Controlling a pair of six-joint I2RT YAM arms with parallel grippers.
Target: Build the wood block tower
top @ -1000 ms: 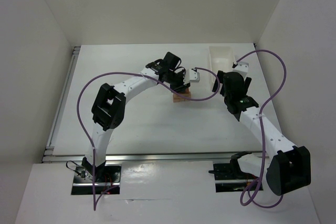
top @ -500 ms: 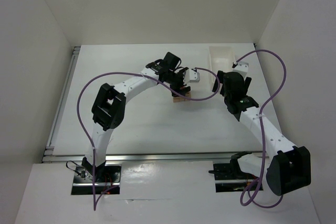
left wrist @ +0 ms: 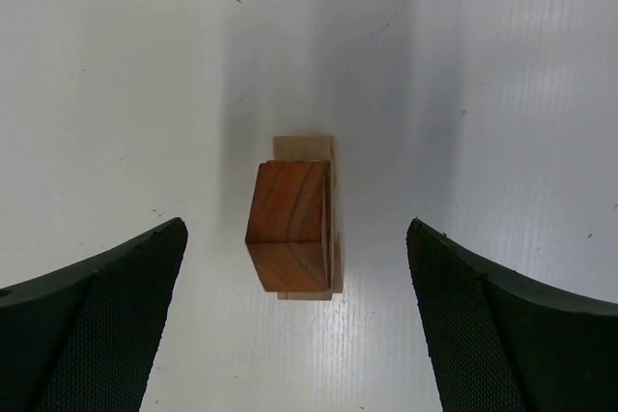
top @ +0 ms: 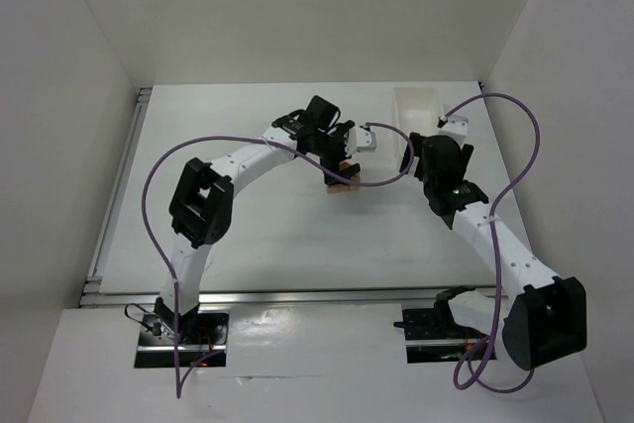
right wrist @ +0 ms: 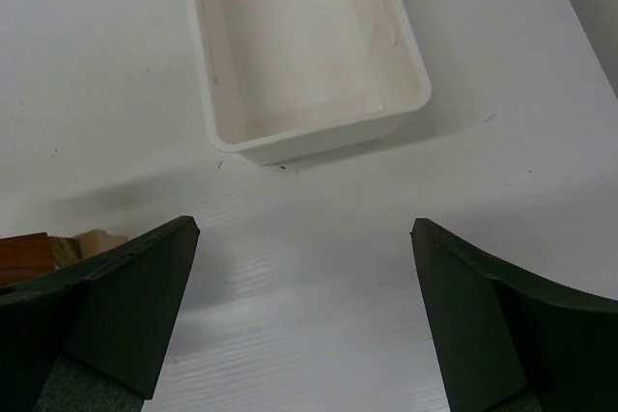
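Observation:
The wood block tower [left wrist: 290,227] is a reddish-brown block resting on light-tan wood, standing free on the white table. In the top view the tower [top: 343,179] sits near the table's middle, partly hidden under my left gripper [top: 337,156]. The left gripper [left wrist: 294,231] hovers over it, open wide, with both fingers well clear of the block's sides. My right gripper [right wrist: 304,229] is open and empty above bare table, just right of the tower [right wrist: 43,246], whose edge shows at the left of the right wrist view. In the top view the right gripper [top: 424,151] sits beside the tray.
A white rectangular plastic tray [right wrist: 319,137] lies empty just ahead of the right gripper; in the top view the tray [top: 416,98] is at the back right. White walls enclose the table on three sides. Purple cables loop off both arms.
The left gripper opened wide and let go of the reddish-brown block, which now stands on the stack. The gripper drew back slightly. The right arm stayed still.

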